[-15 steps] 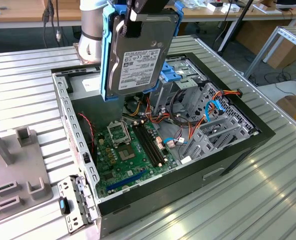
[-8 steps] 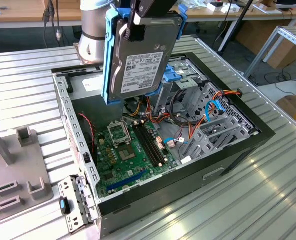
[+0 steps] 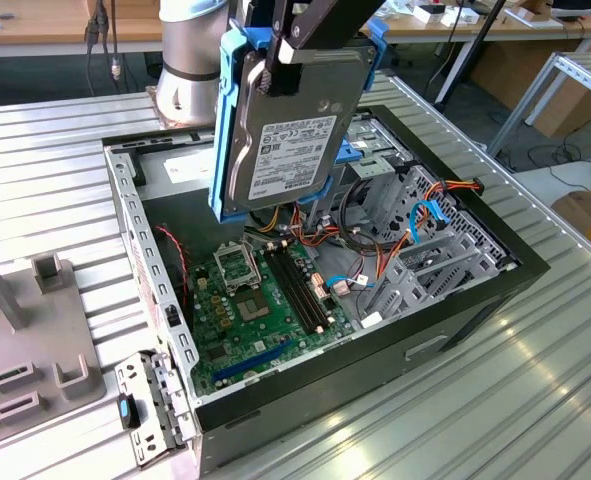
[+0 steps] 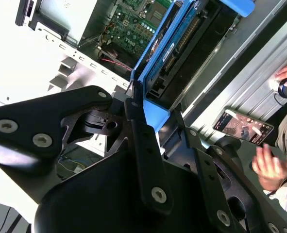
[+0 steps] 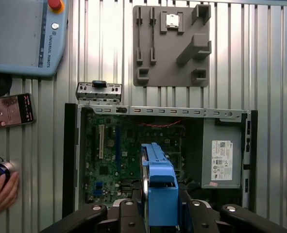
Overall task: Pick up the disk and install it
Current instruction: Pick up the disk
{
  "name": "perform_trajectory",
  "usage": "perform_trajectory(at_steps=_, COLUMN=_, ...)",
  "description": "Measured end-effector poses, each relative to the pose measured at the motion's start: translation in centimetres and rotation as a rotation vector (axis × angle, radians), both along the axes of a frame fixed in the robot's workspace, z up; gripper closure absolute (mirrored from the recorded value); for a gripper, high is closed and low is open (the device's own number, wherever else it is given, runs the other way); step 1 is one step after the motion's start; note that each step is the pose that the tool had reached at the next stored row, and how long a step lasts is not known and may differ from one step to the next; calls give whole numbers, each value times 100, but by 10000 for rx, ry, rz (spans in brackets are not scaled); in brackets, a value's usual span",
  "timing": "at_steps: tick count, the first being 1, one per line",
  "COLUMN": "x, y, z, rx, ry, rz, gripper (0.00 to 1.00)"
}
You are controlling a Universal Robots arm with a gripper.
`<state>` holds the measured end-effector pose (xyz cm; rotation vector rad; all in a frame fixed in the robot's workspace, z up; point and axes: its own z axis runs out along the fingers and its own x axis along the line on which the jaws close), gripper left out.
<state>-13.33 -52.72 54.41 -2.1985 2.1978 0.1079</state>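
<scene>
We see the end effector [image 3: 280,60] gripping the disk [image 3: 287,140], upright above the open computer case [image 3: 125,200]. We judge the pickup done and the installation not yet made.

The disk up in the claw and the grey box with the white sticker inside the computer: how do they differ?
The disk hangs on edge above the open case, clamped by the gripper; the grey box sits in a corner of the case. The disk wears blue rails along its edges; the grey box has none. Both are grey metal with a white label.
</scene>
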Motion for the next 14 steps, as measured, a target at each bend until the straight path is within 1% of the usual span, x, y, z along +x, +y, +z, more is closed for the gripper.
perform_trajectory(at_steps=9, x=6, y=-8, z=0, rx=0, ry=0, rz=2, gripper=64)
perform_trajectory(at_steps=12, x=71, y=-8, z=-2, rx=0, ry=0, rz=0, gripper=64)
perform_trajectory(at_steps=14, x=149, y=-7, z=-2, rx=0, ry=0, rz=1, gripper=64)
